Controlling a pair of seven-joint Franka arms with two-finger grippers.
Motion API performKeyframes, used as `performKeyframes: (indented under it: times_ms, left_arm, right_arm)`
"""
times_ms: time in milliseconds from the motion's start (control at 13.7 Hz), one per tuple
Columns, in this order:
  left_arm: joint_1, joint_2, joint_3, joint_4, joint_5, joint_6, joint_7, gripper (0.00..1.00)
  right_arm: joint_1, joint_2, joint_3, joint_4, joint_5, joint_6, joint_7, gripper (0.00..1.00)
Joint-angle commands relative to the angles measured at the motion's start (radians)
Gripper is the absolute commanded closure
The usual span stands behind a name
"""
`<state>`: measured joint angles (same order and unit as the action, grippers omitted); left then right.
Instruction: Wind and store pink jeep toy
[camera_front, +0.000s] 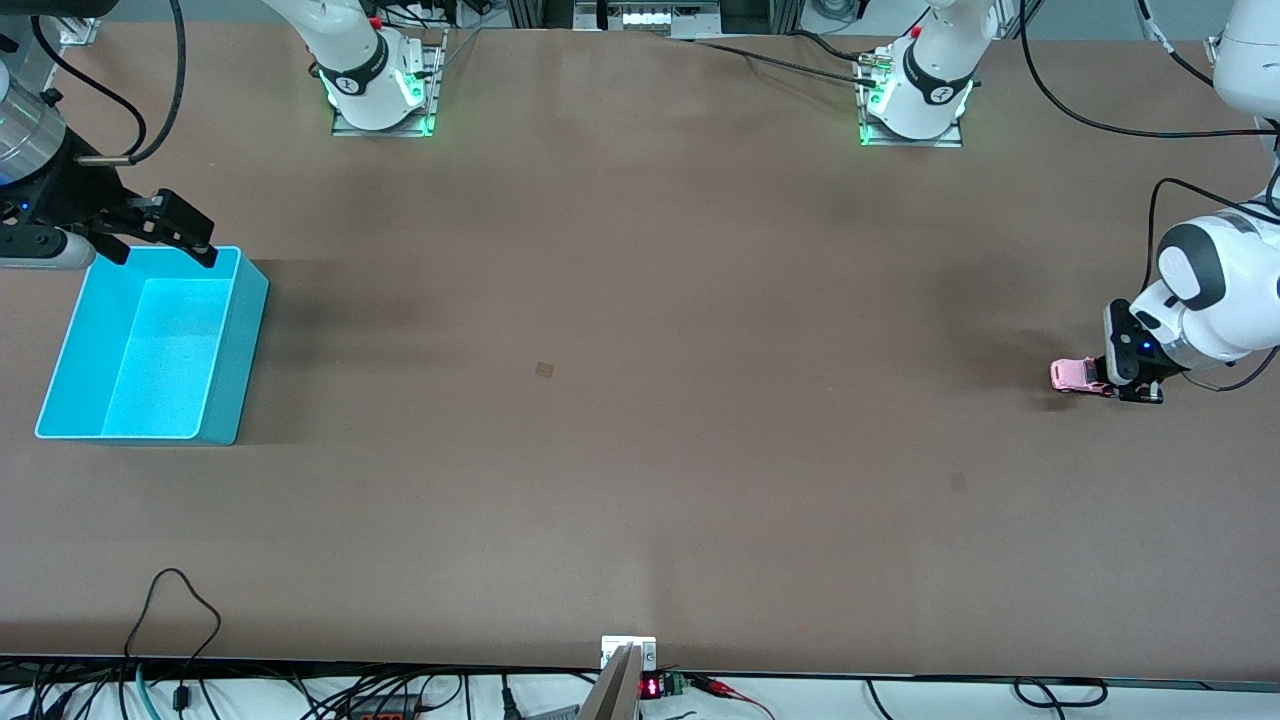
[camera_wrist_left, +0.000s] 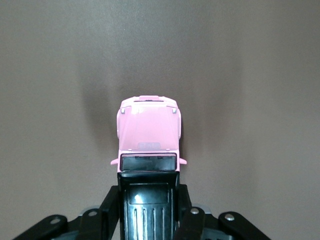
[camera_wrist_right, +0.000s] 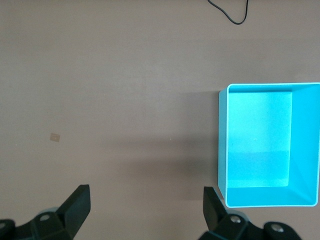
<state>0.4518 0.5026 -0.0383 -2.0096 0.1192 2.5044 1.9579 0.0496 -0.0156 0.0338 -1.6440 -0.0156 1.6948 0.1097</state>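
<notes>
The pink jeep toy (camera_front: 1075, 375) sits low on the brown table at the left arm's end. My left gripper (camera_front: 1128, 387) is shut on its black ribbed rear roof. In the left wrist view the jeep's pink hood (camera_wrist_left: 148, 132) points away from the gripper (camera_wrist_left: 148, 202), with a finger against each side of the roof. The cyan bin (camera_front: 240, 350) stands empty at the right arm's end. My right gripper (camera_front: 165, 235) is open and empty, held over the bin's far rim. In the right wrist view the bin (camera_wrist_right: 222, 150) lies beside the open gripper (camera_wrist_right: 146, 207).
The two arm bases (camera_front: 380, 90) (camera_front: 915, 100) stand along the table's far edge. A small mark (camera_front: 544, 369) is on the table's middle. Cables (camera_front: 180, 600) lie at the table's near edge, and one black cable (camera_wrist_right: 235, 15) shows in the right wrist view.
</notes>
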Motion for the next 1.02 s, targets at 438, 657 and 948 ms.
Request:
performKeyframes:
  times_ms: [438,657,948]
  left_arm:
    - [-0.005,0.004,-0.031,0.067,0.019,-0.176,0.032,0.0]
    - [-0.013,-0.041,-0.064,0.092,0.019,-0.286,-0.02,0.0]
    - [-0.051,-0.068,-0.078,0.185,0.02,-0.491,-0.157,0.0]
  right_arm:
    - [-0.007,-0.018,0.005,-0.016,0.013,0.0,-0.015,0.0]
    - [-0.007,-0.018,0.005,-0.014,0.013,0.0,-0.013,0.0]
    - [-0.007,-0.018,0.005,-0.016,0.013,0.0,-0.013,0.0]
